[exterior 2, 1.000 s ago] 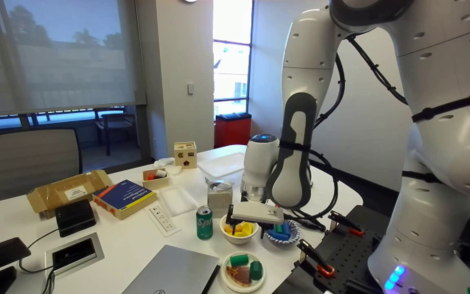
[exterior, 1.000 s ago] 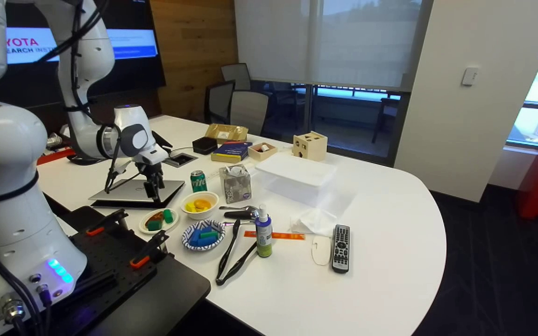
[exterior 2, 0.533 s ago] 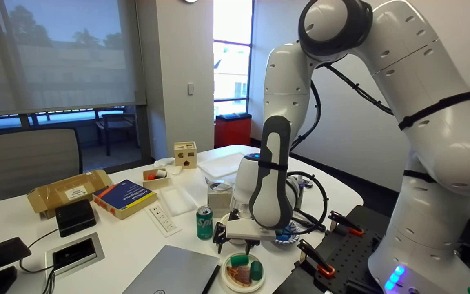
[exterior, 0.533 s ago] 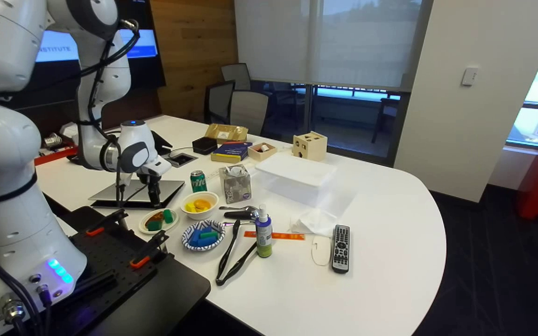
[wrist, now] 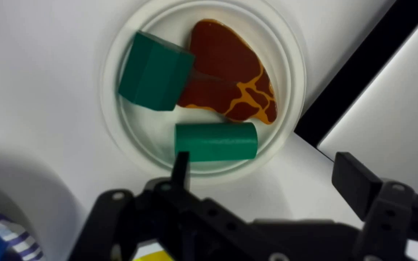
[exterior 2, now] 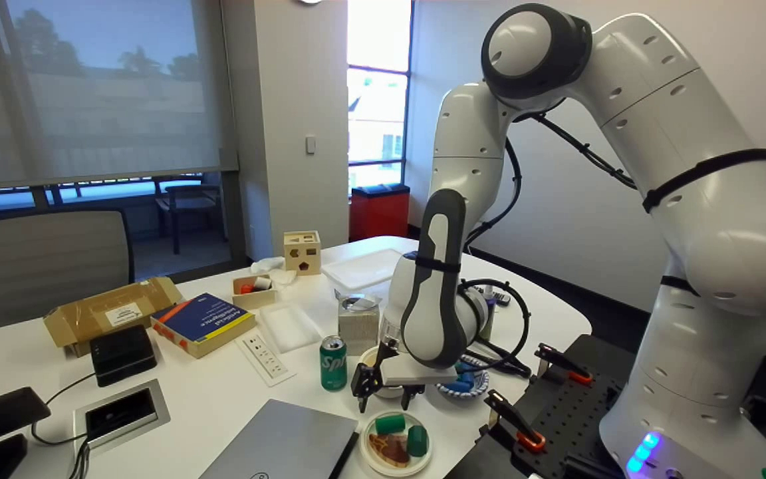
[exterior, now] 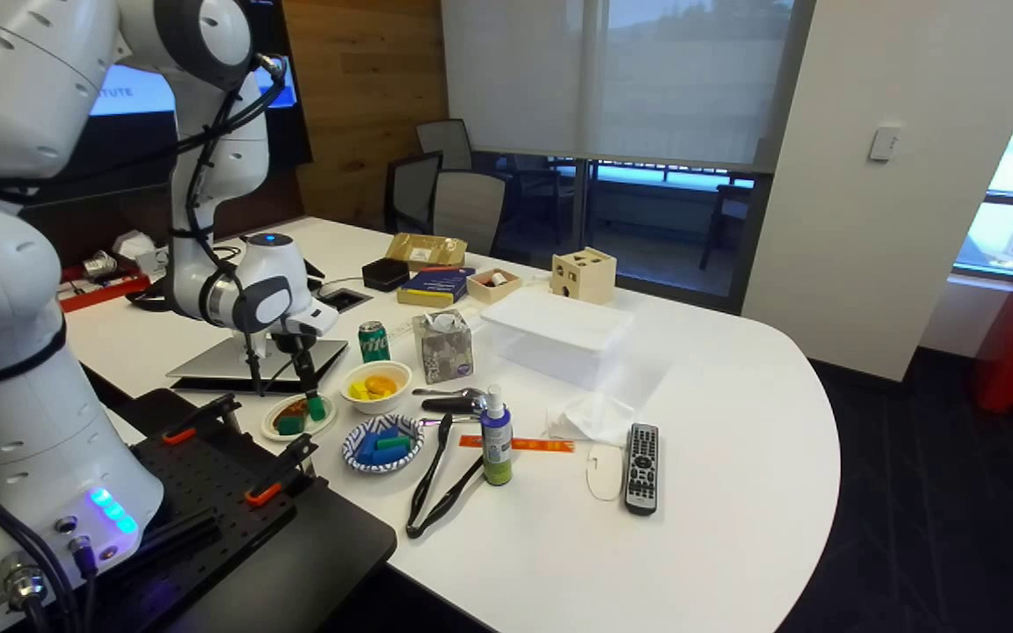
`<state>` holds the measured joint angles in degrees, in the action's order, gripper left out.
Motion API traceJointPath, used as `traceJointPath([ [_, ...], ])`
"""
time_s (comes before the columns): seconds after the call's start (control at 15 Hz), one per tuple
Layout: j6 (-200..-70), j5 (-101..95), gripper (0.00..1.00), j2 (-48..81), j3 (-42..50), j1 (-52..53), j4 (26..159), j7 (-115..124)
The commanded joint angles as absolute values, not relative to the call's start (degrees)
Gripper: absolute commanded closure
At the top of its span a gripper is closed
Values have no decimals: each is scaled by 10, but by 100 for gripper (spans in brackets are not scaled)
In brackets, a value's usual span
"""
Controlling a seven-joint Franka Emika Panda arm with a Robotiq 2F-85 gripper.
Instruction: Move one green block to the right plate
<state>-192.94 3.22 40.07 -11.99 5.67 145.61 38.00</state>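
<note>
A white plate point(wrist: 111, 98) holds a green cylinder block point(wrist: 216, 142), a faceted green block point(wrist: 156, 72) and a brown toy steak point(wrist: 223, 61). The plate also shows in both exterior views point(exterior: 270, 422) point(exterior 2: 393, 471). My gripper point(wrist: 263, 161) is open and empty; one fingertip overlaps the near left end of the cylinder in the wrist view, and the other is over the laptop edge. In an exterior view the gripper point(exterior 2: 383, 406) hangs just above the plate's edge by the cylinder. A blue-and-white patterned bowl point(exterior: 350, 448) beside the plate holds blue blocks and a green block point(exterior: 393, 443).
A white bowl point(exterior: 350, 396) with yellow pieces stands beside the plate, partly behind the gripper in an exterior view. A silver laptop point(exterior 2: 283, 439) lies close to the plate. A green can point(exterior 2: 334, 362), tissue box point(exterior: 445, 347), tongs point(exterior: 427, 479) and spray bottle point(exterior: 497, 440) stand nearby.
My gripper has come down from above the white bowl and laptop side to just over the plate's edge, near the green cylinder. The blocks and plates have not moved.
</note>
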Motion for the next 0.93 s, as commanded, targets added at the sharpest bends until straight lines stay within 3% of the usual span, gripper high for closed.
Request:
traceJointPath([
  [0.0, -1912, 64, 0, 408, -149, 27, 1449, 325],
  [0.87, -1857, 161, 0, 434, -110, 76, 1407, 279],
])
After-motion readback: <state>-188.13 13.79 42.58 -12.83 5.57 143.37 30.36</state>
